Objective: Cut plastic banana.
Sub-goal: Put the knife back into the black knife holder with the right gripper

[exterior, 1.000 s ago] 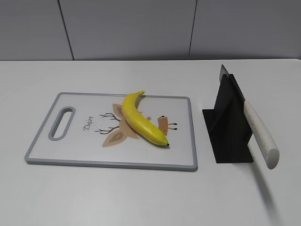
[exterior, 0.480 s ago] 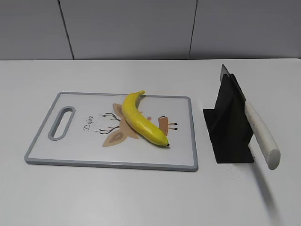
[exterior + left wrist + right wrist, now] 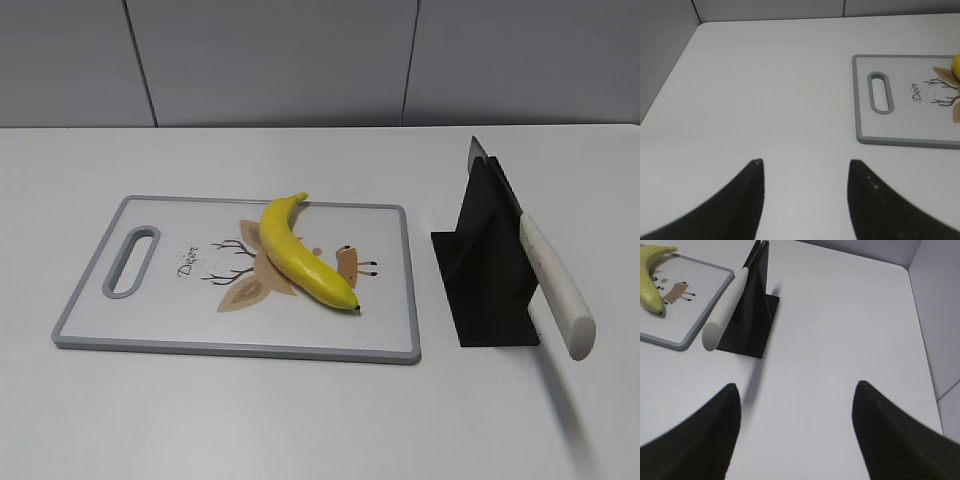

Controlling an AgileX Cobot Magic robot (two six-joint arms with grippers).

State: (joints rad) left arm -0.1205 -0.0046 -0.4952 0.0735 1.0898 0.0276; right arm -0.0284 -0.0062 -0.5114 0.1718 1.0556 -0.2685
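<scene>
The yellow plastic banana (image 3: 297,253) lies slantwise in the middle of the grey-rimmed white cutting board (image 3: 120,335), dark tip toward the front right. It also shows in the right wrist view (image 3: 650,285), and only its edge shows in the left wrist view (image 3: 956,64). A knife with a white handle (image 3: 555,285) rests in a black stand (image 3: 485,270) right of the board, handle pointing forward. My left gripper (image 3: 805,162) is open and empty over bare table left of the board. My right gripper (image 3: 796,385) is open and empty, front right of the stand. Neither gripper shows in the exterior view.
The cutting board has a handle slot (image 3: 131,261) at its left end and a deer drawing under the banana. The white table (image 3: 320,420) ends at a grey wall (image 3: 300,60) behind. The right wrist view shows a wall close on the right (image 3: 940,290).
</scene>
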